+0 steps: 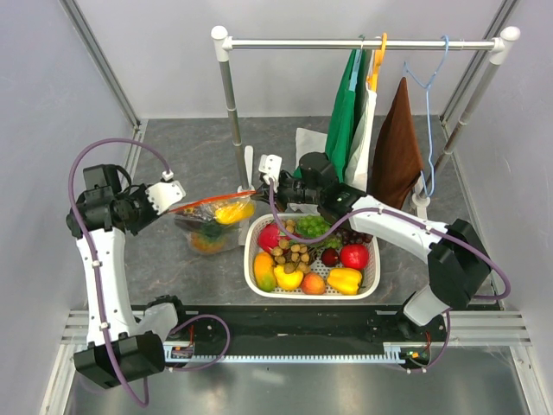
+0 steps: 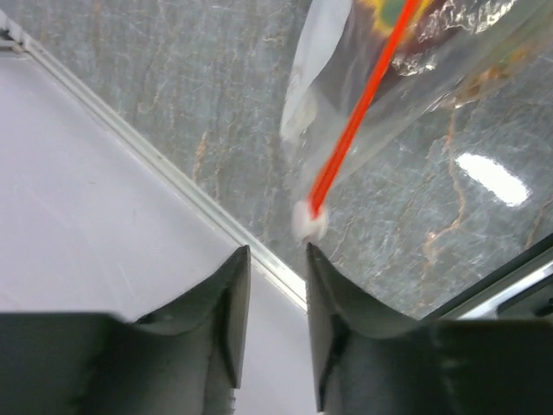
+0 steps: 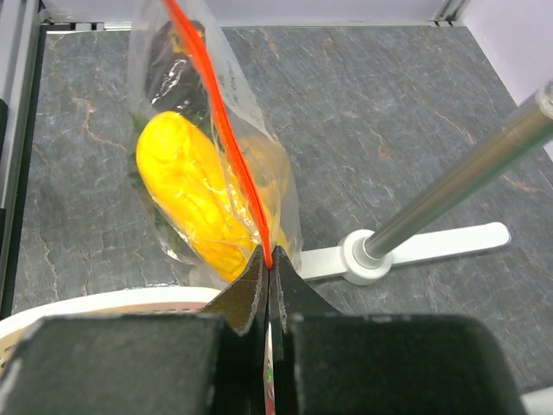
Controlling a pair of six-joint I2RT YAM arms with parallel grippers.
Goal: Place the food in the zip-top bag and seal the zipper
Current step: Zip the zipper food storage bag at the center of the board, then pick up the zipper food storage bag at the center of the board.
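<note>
The clear zip-top bag [image 1: 200, 226] hangs just above the table's middle, stretched between my two grippers. Inside it are a yellow lemon-like piece [image 1: 233, 210], also in the right wrist view [image 3: 194, 194], and an orange pineapple with green leaves [image 1: 207, 239]. The orange-red zipper [image 1: 216, 199] runs taut along its mouth [image 3: 229, 138]. My right gripper [image 3: 269, 258] is shut on the zipper's right end [image 1: 257, 190]. My left gripper [image 2: 276, 251] is open and empty at the bag's left end [image 1: 177, 201]. The white slider tab [image 2: 308, 223] sits just past its right fingertip.
A white slotted basket [image 1: 373, 278] full of toy fruit stands right of the bag; its rim shows in the right wrist view [image 3: 104, 303]. A clothes rack pole [image 1: 232, 112] with its white foot [image 3: 432, 246] stands behind, with green and brown cloths [image 1: 397, 147] hanging. A wall rail [image 2: 173, 173] lies left.
</note>
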